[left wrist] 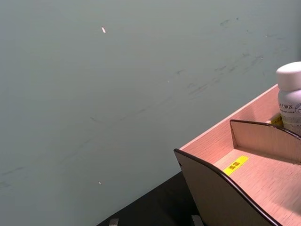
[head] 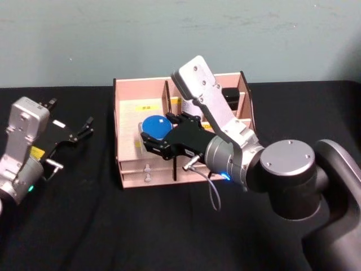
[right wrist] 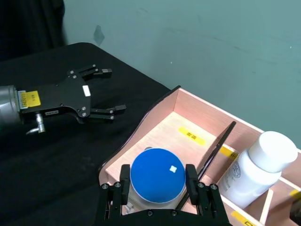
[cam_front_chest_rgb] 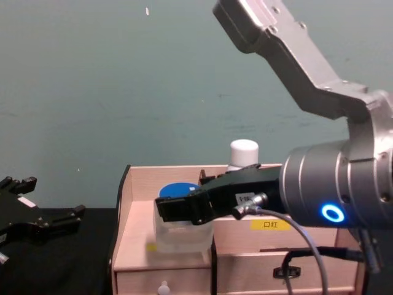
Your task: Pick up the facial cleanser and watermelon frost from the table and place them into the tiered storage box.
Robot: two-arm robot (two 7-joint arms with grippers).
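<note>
The tiered storage box (head: 141, 82) of light wood stands mid-table. My right gripper (head: 149, 138) reaches over its front into the left compartment, shut on a clear jar with a blue lid (head: 156, 125). The right wrist view has that jar (right wrist: 156, 175) low in the compartment, a finger (right wrist: 125, 176) pressed to each side of its lid. A white bottle with a white cap (right wrist: 256, 169) stands in the neighbouring compartment. I cannot tell which of the two is the facial cleanser and which the watermelon frost. My left gripper (head: 70, 113) hovers open left of the box, holding nothing.
A black cloth (head: 84, 226) covers the table, and a pale green wall (head: 180, 34) rises close behind the box. The box front has drawers with a white knob (head: 148, 169). Yellow labels (right wrist: 192, 136) mark the compartments. My right forearm crosses the box's middle.
</note>
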